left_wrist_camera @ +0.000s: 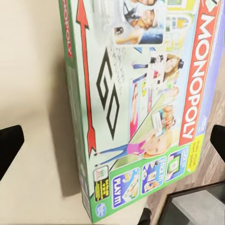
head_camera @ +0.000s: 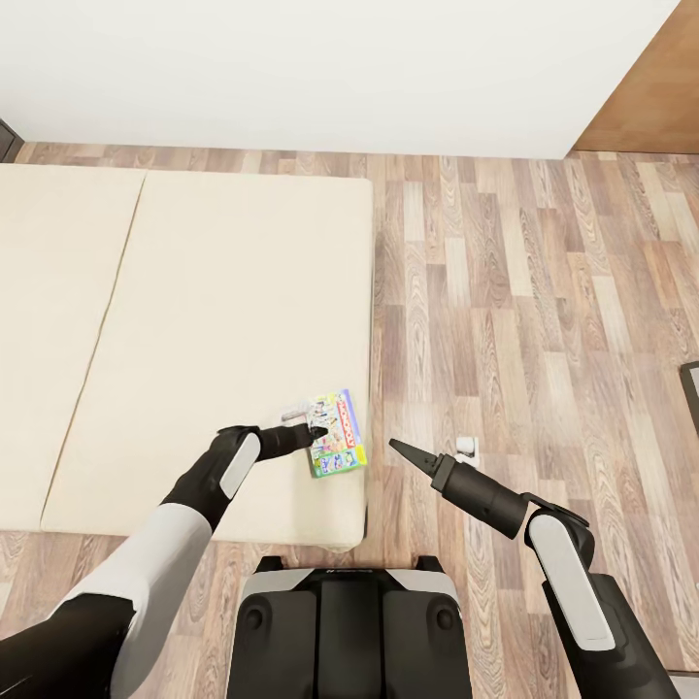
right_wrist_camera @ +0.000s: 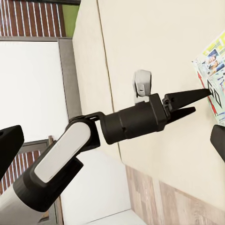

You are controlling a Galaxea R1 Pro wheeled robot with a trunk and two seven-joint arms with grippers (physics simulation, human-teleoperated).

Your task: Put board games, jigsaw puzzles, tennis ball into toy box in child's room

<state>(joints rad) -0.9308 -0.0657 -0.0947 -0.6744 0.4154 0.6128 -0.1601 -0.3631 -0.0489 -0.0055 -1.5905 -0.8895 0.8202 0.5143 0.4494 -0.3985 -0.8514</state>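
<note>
A wood-plank floor (head_camera: 544,320) meets a white wall (head_camera: 340,68) at 12 o'clock. The beige bed (head_camera: 194,330) carries a green-edged Monopoly game (head_camera: 337,446) near its 5 o'clock corner. Left jaws (head_camera: 313,434) spread wide over it; right jaws (head_camera: 398,448), above the floor, look open.

Middle of the Monopoly box's left edge covered by the left claw (head_camera: 313,436) in the head view, so contact not readable there. In the left wrist view, box (left_wrist_camera: 140,103) cut by the frame at two edges, small print on the lower panels blurred. In the right wrist view, box (right_wrist_camera: 213,70) sliced off at the frame edge. Bed (head_camera: 194,291) running out past the picture's left side. Dark item (head_camera: 691,393) at the right border clipped, unidentifiable.
</note>
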